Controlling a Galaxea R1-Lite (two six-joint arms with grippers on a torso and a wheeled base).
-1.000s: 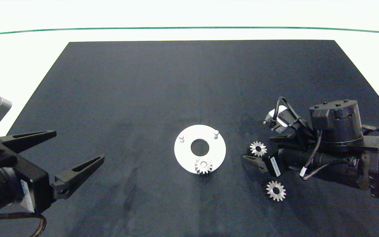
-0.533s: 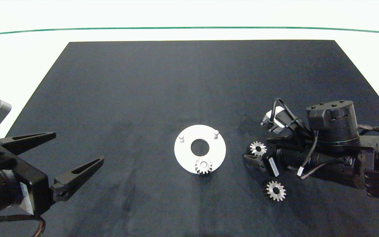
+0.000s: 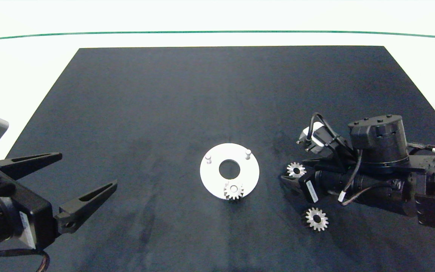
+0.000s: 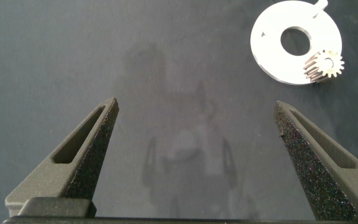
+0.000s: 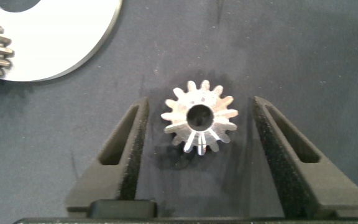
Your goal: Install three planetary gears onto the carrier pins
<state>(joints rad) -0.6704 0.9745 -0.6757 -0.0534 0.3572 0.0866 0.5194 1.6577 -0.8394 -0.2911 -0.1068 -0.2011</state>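
The white carrier disc (image 3: pixel 212 177) lies mid-mat with two bare carrier pins (image 3: pixel 208 158) at its far side. One silvery planetary gear (image 3: pixel 233 190) sits on the near pin. A second gear (image 3: pixel 296 169) lies flat on the mat just right of the disc. My right gripper (image 3: pixel 292 172) is low around it and open. In the right wrist view that gear (image 5: pixel 199 116) lies between the fingers (image 5: pixel 129 146), with a gap on each side. A third gear (image 3: pixel 316 218) lies loose nearer the front. My left gripper (image 3: pixel 88 169) hangs open at the left, holding nothing.
The black mat (image 3: pixel 164 94) covers most of the white table. In the left wrist view, the disc (image 4: pixel 269 53) and its mounted gear (image 4: pixel 323 65) lie far ahead of the open left gripper (image 4: pixel 196 106). A green line runs along the far table edge.
The right arm has shifted slightly left and sunk closer around the gear by the disc. The left arm has drifted a little toward the front left. No gear has moved.
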